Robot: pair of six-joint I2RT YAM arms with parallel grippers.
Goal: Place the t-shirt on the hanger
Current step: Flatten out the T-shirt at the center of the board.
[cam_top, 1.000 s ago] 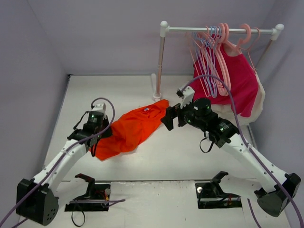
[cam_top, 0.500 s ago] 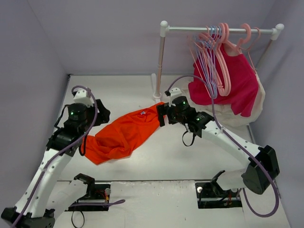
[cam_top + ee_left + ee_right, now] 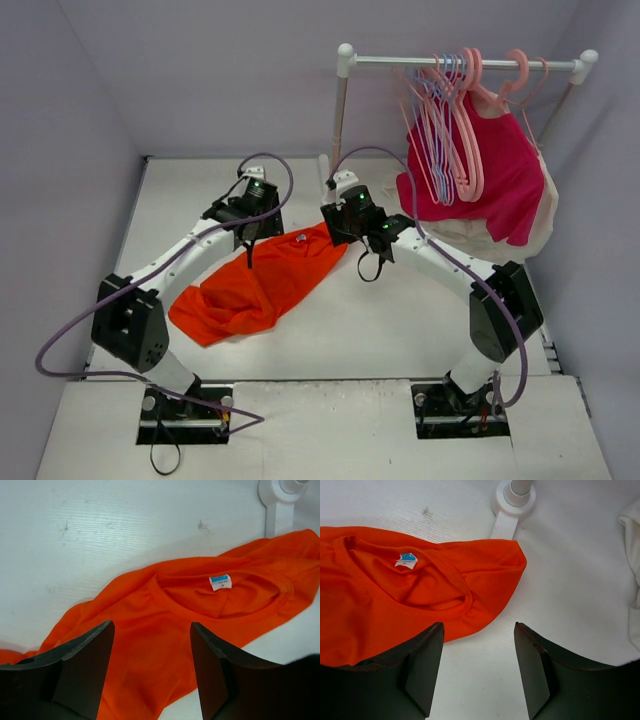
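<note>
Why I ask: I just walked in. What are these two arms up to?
Both arms hover over the crumpled bright orange cloth t-shirt lying on the white table, its neck opening and small white label facing up. The left end effector and right end effector are open, holding nothing. The thin pale pink plastic hangers hang on the white rail, none taken yet.

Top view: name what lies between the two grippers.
The neck of the t-shirt, with its white label, lies between the left gripper and right gripper; the top view shows it.
</note>
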